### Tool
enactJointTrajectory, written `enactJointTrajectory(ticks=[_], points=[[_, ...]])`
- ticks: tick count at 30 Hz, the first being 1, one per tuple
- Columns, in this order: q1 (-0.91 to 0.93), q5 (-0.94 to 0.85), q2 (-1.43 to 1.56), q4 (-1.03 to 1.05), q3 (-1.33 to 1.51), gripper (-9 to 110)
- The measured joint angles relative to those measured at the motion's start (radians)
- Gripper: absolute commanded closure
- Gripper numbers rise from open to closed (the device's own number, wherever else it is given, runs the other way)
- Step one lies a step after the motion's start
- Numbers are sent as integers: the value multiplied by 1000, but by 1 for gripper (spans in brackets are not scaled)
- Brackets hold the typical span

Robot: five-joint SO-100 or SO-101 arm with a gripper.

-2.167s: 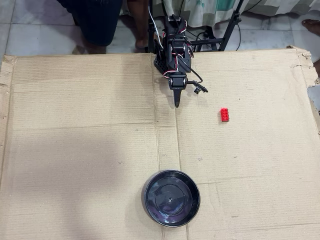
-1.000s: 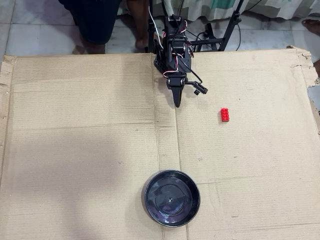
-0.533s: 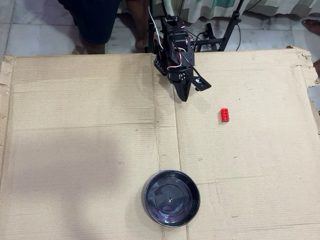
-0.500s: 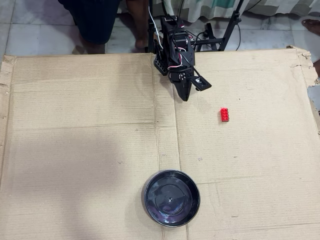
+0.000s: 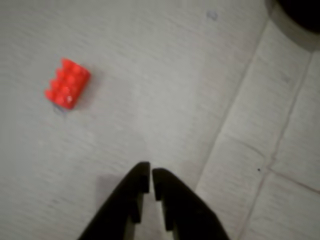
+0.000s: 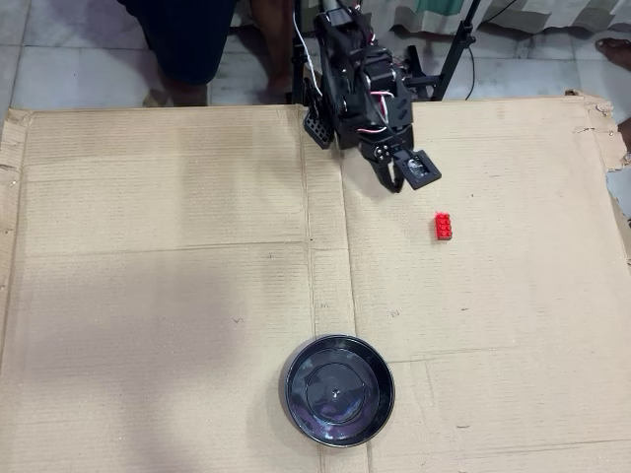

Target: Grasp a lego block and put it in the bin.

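Observation:
The lego block [image 6: 444, 226] is a small red studded brick lying on the cardboard, right of centre in the overhead view. In the wrist view the lego block [image 5: 67, 84] sits at upper left, well clear of the fingers. My gripper [image 6: 396, 183] hangs above the cardboard, up and to the left of the block, and touches nothing. Its two black fingertips [image 5: 142, 172] stand almost together with only a thin slit, so the gripper [image 5: 150, 176] is shut and empty. The bin [image 6: 293, 390], a round glossy black dish, rests near the front edge; a dark piece of the bin [image 5: 300, 10] shows in the wrist view's top right corner.
A large creased cardboard sheet [image 6: 158, 256] covers the table top as the work surface. The arm's base [image 6: 340, 59] stands at its far edge, with black stand legs [image 6: 455, 49] and a person's legs [image 6: 197, 44] on the tiles behind it.
The arm has lifted and swung its gripper to the right, toward the red block. Block and bin have not moved.

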Motion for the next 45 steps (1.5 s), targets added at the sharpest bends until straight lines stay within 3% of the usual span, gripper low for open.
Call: enactJointTrajectory(ticks=[15, 24, 31, 45], points=[[-190, 534, -431, 11, -370, 100], [-236, 759, -614, 275, -678, 100], [-268, 838, -815, 491, -962, 100], [-325, 919, -1029, 505, -1014, 99]])
